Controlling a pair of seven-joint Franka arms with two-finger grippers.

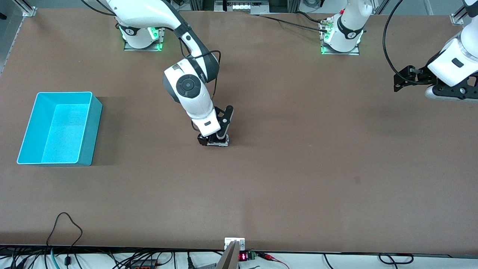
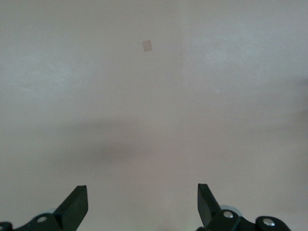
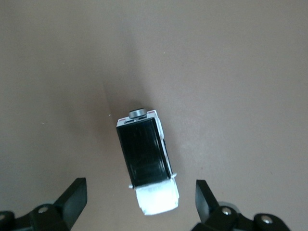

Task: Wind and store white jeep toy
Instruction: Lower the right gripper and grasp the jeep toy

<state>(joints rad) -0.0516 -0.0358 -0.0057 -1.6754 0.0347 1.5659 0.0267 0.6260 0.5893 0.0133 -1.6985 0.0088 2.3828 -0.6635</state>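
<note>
Table (image 1: 298, 179): brown surface with your two arm bases along its far edge; a turquoise bin (image 1: 59, 129) sits open toward the right arm's end.
Left gripper (image 1: 405, 79): waiting high over the left arm's end, fingers spread, nothing between them.
Right gripper (image 1: 214, 141): low over the table's middle, fingers spread wide and holding nothing.
White jeep toy (image 3: 146, 161): on the table directly under your right gripper, still below its fingers and touching neither.
Long axis: runs roughly crosswise to the closing line, slightly tilted, so your fingers would likely meet its long sides.
Nearer arm: yours on the right, by far.
</note>
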